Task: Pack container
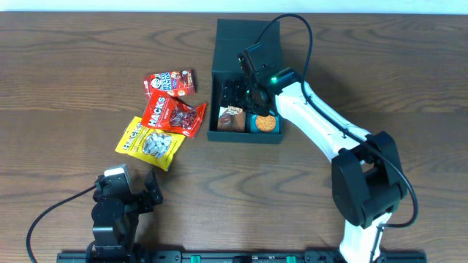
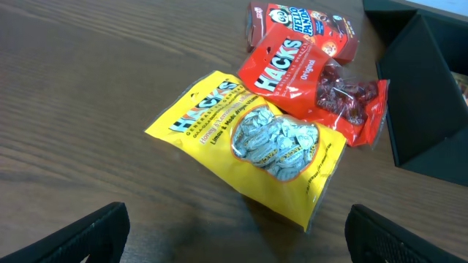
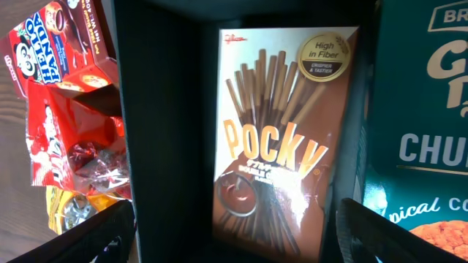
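The container (image 1: 245, 136) stands mid-table toward the far side, its flap lid raised at the back. Inside it a Pocky box (image 3: 281, 139) lies flat beside a Chunkies carton (image 3: 424, 146). The right gripper (image 1: 248, 93) hangs directly over the opening, fingers spread and grasping nothing. Three packs lie on the table (image 1: 73, 73) just outside the container's left wall: a Hello Panda box (image 1: 170, 82), a red bag (image 1: 173, 117) and a yellow bag (image 1: 150, 144), each touching the next. The left gripper (image 2: 238, 234) is wide open and empty at the near edge. The yellow bag lies just ahead of it, long axis diagonal to the finger line. Judged from this layout, the left arm is nearer the loose packs, and the container lies ahead and to its right.
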{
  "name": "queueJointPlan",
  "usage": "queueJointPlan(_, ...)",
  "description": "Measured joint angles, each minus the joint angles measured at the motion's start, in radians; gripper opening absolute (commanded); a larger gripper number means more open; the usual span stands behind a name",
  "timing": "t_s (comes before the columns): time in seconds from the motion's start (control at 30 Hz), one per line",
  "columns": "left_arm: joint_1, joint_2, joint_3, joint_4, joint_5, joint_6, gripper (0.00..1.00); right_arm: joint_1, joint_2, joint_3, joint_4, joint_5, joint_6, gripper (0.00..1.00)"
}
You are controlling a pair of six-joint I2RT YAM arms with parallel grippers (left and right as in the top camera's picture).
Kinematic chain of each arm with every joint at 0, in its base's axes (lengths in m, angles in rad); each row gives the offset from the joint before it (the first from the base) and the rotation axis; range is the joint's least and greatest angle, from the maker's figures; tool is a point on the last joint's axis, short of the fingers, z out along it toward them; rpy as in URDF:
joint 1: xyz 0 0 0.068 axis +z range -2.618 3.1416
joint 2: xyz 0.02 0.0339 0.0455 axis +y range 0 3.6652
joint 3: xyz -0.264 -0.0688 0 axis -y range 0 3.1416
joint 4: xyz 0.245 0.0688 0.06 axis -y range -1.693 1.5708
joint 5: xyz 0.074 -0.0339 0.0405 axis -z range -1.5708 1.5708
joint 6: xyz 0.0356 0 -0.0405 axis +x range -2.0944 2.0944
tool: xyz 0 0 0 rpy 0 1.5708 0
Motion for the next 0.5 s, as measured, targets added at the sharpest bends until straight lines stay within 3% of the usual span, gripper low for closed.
queueJointPlan(0.3, 0.0, 0.0, 0.0, 0.0, 0.0, 0.0, 0.95, -0.017, 0.0, 0.02, -0.01, 0.001, -0.009, 0.81)
queueJointPlan(0.5, 0.0, 0.0, 0.0, 0.0, 0.0, 0.0, 0.95, -0.082, 0.0, 0.185, -0.111, 0.015, -0.129, 0.87)
